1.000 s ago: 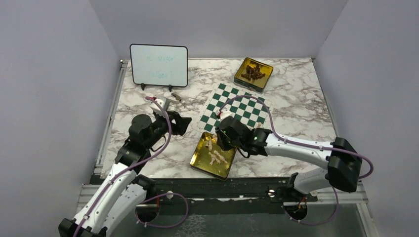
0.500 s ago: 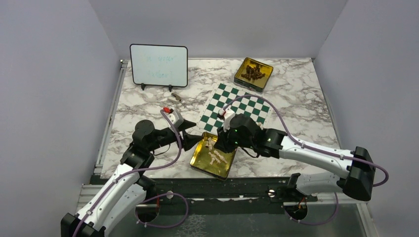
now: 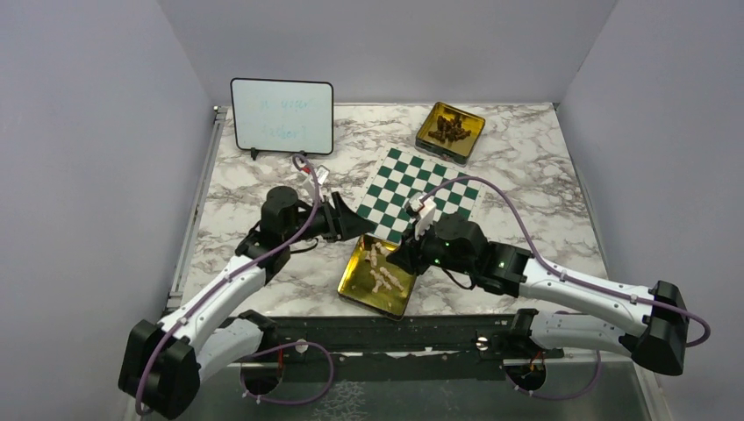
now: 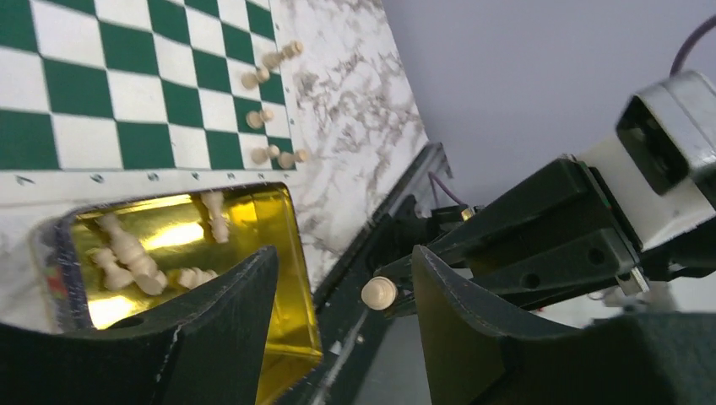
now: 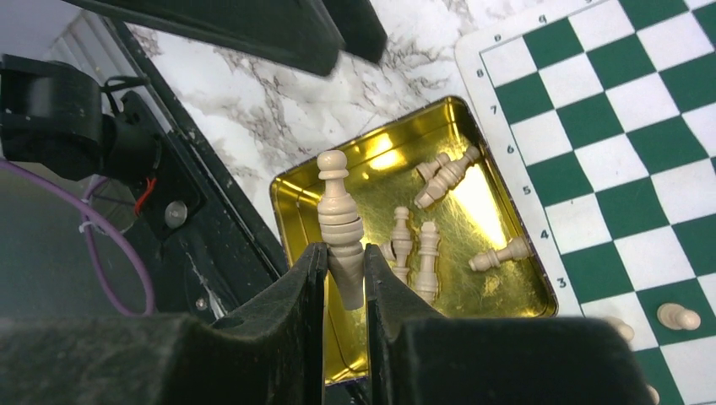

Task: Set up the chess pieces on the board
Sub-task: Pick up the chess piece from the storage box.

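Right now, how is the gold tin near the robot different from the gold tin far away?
The near tin holds pale cream pieces; the far tin holds dark brown pieces. The near tin sits at the near edge of the board; the far tin sits beyond its far edge. Both are square and gold.

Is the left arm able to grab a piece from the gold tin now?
Probably yes. The left arm hangs with open jaws right beside the uncovered tin. The right arm, holding a piece close by, might bump.
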`<state>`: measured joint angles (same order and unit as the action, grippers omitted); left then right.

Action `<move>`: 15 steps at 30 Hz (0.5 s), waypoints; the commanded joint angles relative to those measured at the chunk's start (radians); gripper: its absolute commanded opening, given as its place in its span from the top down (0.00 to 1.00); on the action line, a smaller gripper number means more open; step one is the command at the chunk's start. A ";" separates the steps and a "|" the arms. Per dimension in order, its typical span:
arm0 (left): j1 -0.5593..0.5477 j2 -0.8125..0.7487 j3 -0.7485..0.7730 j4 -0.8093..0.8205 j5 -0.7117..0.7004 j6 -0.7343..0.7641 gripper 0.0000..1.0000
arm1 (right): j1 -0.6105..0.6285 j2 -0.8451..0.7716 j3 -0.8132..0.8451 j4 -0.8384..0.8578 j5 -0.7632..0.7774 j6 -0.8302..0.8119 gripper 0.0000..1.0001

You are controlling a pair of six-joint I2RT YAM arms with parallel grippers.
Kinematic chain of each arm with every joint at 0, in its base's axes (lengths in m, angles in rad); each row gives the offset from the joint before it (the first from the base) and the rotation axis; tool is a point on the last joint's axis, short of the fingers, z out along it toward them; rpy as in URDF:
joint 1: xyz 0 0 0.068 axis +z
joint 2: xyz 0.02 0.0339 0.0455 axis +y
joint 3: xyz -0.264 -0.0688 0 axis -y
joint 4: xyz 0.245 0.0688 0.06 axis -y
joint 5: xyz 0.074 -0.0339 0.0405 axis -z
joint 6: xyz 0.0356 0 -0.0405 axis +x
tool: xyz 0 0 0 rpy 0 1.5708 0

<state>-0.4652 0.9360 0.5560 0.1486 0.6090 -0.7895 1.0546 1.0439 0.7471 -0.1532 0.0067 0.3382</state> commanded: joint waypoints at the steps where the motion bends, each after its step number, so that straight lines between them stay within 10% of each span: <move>1: -0.001 0.113 0.067 0.005 0.191 -0.230 0.40 | 0.004 -0.024 -0.002 0.083 0.029 -0.032 0.85; 15: -0.004 0.157 0.062 0.029 0.250 -0.304 0.59 | 0.004 -0.001 0.006 0.102 0.071 -0.023 0.85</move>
<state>-0.4652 1.0882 0.5968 0.1482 0.8028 -1.0618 1.0546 1.0351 0.7464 -0.1055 0.0437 0.3206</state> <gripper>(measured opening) 0.420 0.219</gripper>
